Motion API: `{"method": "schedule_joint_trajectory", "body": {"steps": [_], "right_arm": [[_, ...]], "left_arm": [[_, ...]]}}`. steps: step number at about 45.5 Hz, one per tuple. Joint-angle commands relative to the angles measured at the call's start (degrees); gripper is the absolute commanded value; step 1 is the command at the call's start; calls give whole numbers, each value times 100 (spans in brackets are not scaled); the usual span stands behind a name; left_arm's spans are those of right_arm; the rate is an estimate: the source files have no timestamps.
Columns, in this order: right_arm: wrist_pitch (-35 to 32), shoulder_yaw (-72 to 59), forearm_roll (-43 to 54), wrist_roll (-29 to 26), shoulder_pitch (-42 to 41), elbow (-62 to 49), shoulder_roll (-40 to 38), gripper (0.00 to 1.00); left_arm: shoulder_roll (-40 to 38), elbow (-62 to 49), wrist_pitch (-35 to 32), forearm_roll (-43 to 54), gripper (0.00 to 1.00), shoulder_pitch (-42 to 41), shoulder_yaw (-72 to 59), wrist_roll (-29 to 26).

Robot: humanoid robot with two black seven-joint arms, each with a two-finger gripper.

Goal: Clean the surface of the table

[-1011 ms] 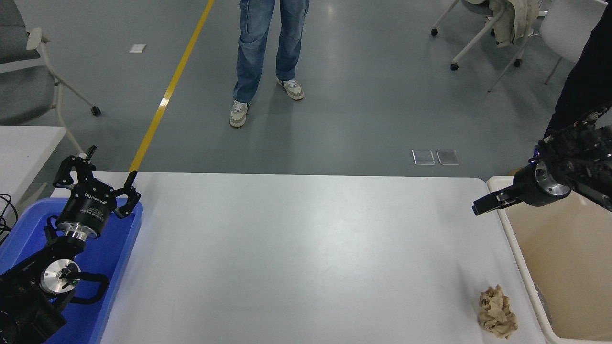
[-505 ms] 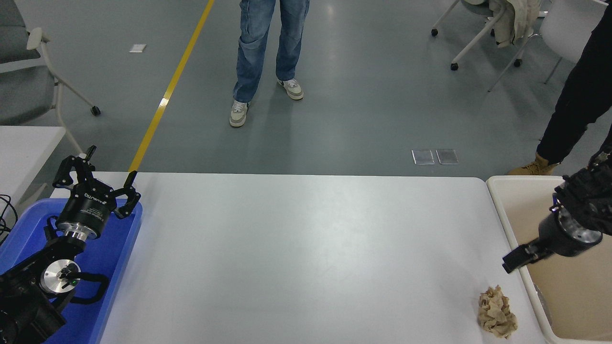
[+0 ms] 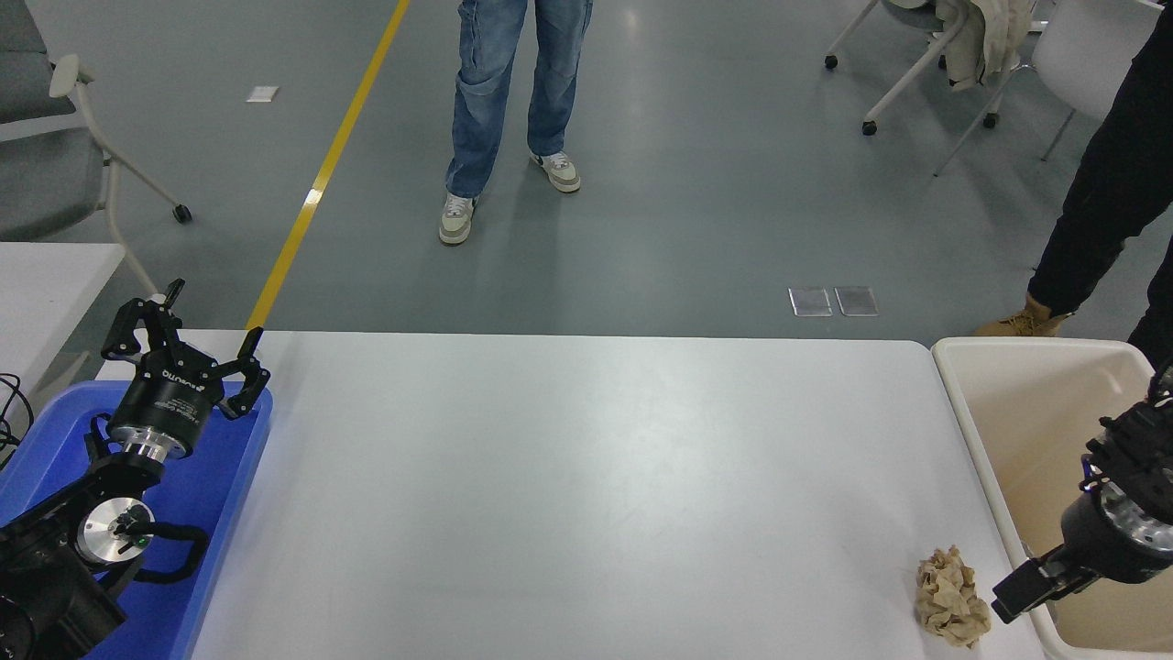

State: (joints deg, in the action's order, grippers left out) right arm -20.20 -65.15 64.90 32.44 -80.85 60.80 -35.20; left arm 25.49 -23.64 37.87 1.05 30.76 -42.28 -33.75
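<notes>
The large white table surface (image 3: pixel 568 477) fills the middle of the head view. A crumpled tan paper wad (image 3: pixel 951 597) lies on it near the front right corner. My right gripper (image 3: pixel 1017 594) hangs low at the right edge, just right of the wad and over the rim of the beige bin; I cannot tell if it is open or shut. My left gripper (image 3: pixel 209 335) is parked at the lower left over the blue tray, its fingers spread open and empty.
A beige bin (image 3: pixel 971 431) stands against the table's right end. A blue plastic tray (image 3: pixel 229 486) sits at the left end. A person in jeans (image 3: pixel 513 101) stands beyond the far side; another person's dark leg (image 3: pixel 1100 202) is at the far right. Chairs stand behind.
My right gripper has moved down and toward the camera along the bin's edge, from the far right corner to just beside the paper wad. The left arm has not moved.
</notes>
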Motion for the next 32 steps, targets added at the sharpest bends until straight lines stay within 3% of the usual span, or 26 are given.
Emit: {"method": "schedule_joint_trajectory", "body": {"steps": [1,32], "right_arm": [[33,512,-118,-10,17,204,-5,99],[736,847,-400,-27,1440,-964,417,99]], "left_arm": [[0,0,-8,0,100,0,0,0],[0,0,1,0,100,0,0,0]]}}
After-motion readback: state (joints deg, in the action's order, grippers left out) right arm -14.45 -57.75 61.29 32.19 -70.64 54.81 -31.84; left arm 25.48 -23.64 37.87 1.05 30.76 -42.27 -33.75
